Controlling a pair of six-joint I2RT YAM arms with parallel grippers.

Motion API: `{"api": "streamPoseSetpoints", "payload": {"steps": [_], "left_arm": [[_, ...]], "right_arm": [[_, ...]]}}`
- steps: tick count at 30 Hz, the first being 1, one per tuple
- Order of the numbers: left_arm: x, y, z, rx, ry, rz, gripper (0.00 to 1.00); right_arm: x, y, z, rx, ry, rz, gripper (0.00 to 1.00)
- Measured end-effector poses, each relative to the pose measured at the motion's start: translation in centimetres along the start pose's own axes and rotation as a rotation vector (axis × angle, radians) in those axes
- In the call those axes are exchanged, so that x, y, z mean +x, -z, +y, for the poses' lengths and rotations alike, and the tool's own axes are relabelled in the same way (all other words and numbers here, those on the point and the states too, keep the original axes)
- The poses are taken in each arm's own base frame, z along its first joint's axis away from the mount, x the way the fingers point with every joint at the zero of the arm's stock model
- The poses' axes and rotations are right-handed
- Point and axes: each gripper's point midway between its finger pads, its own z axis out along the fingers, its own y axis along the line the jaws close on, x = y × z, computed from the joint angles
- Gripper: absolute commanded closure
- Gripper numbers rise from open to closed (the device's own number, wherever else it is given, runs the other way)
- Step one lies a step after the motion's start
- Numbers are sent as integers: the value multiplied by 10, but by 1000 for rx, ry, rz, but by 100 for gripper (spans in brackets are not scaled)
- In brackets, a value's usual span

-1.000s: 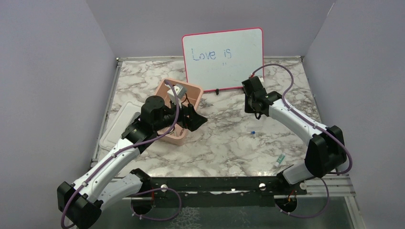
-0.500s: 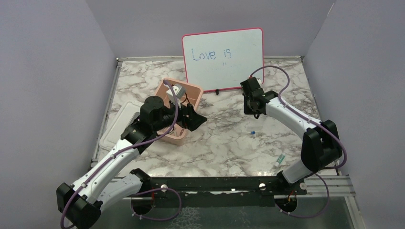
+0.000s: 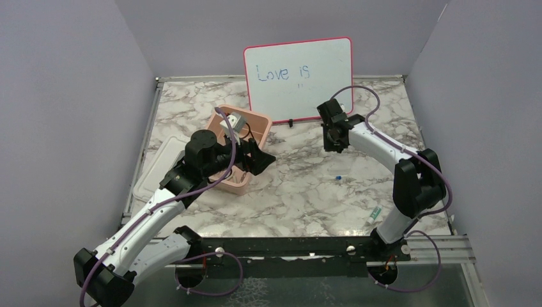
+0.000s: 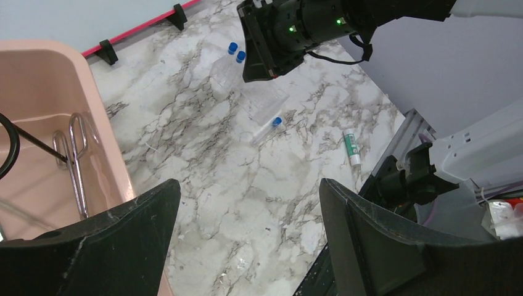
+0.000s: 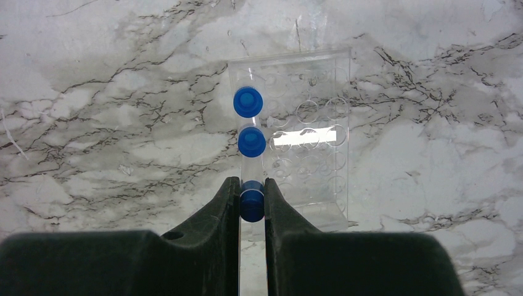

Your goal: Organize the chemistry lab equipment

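**Top view.** The tub [image 3: 234, 186] sits left of centre on the worktop [image 3: 300, 198], and the left jaws hang over its near right corner. The right jaws are far back, just in front of the whiteboard [image 3: 298, 70]. 1 loose tube [image 3: 337, 176] and the green tool [image 3: 375, 213] lie out on the marble, well apart. Compared with 1 second ago, the right arm has swung left and back with its elbow drawn in. The left arm has barely shifted, and the loose tube and green tool have not moved.

**Left wrist.** The left jaws gape wide and carry nothing. Inside the tub lie the tongs [image 4: 75, 163] and part of the ring stand [image 4: 9, 145]. Beyond them, the loose tube and green tool rest on bare marble.

**Right wrist.** The right jaws are clamped on a held tube [image 5: 251, 200] at the near edge of the clear rack [image 5: 314, 117]. 2 capped tubes [image 5: 248, 102] stand in the same row just beyond it. I cannot tell whether the held tube is seated in a hole.

The job looks past halfway. The tongs, ring stand and 2 capped tubes are placed. The held tube, loose tube and green tool remain.
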Motion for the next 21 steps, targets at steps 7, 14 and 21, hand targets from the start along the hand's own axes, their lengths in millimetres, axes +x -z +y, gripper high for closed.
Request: {"api": "streamPoseSetpoints", "payload": {"steps": [7,14,21], "left_arm": [[0,0,0,0,0,-1,15],[-1,0,1,-5,0,-3,15],[-1,0,2,-5,1,-3,15]], "right_arm": [[-6,0,0,9,-18,10,66],[-8,0,1,9,-38,6,59],[-10,3,2,5,-51,-1,59]]}}
